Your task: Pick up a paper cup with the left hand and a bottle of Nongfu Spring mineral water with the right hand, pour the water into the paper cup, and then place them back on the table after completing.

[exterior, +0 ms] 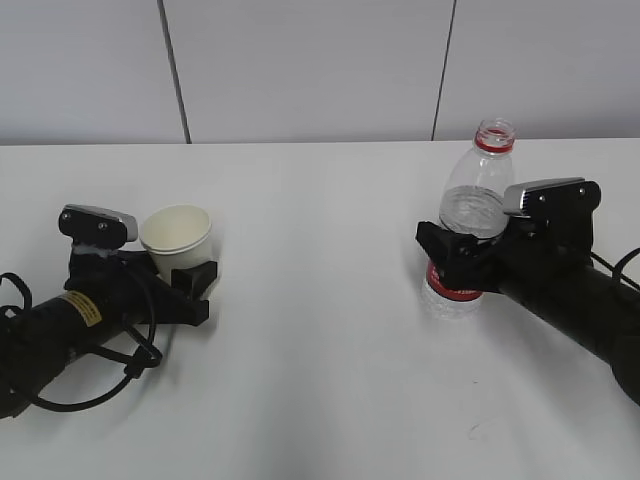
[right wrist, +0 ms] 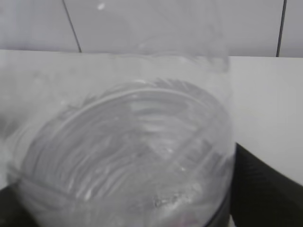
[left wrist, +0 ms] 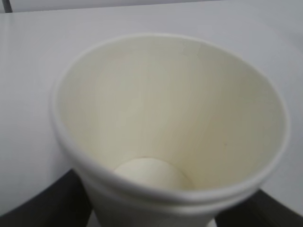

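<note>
The white table (exterior: 320,300) bears a paper cup (exterior: 177,236) and a bottle (exterior: 472,225).

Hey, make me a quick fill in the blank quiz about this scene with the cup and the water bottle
1. The paper cup sits in the ____ claw.
2. The inside of the cup is ____.
3. The bottle in the right claw has no ____ on its neck.
4. The bottle's label band is ____.

Missing words: left; empty; cap; red

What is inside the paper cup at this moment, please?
The paper cup looks empty: the left wrist view shows its bare pale wall and dry bottom, with no water visible. The near rim hides part of the bottom.
</note>
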Controlling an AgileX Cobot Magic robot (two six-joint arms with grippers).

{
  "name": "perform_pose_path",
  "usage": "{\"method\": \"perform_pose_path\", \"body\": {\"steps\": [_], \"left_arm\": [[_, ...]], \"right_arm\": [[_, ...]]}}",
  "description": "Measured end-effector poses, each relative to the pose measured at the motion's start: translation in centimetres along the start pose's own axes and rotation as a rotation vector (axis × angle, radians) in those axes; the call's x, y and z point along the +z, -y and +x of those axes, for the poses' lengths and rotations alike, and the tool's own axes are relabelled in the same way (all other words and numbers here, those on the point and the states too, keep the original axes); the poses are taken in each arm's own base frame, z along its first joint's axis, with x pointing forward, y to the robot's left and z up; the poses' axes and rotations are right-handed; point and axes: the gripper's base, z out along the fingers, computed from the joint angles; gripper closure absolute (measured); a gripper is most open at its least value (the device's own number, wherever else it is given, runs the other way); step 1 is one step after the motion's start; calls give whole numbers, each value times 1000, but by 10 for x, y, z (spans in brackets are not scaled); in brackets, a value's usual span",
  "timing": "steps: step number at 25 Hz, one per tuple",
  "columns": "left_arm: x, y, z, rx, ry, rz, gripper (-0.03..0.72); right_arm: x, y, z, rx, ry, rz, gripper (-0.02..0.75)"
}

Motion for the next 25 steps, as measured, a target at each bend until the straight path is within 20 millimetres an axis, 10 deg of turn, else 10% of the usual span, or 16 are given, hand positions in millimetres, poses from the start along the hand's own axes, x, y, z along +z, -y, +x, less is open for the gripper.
{"method": "perform_pose_path", "body": {"steps": [12,25], "left_arm": [[0,0,0,2,-1,3,241],[-1,15,3,78,-31,169,241]], "right_arm": [[0,0,1,-4,-2,2,262],[0,0,0,-122,-3,-5,281]]}}
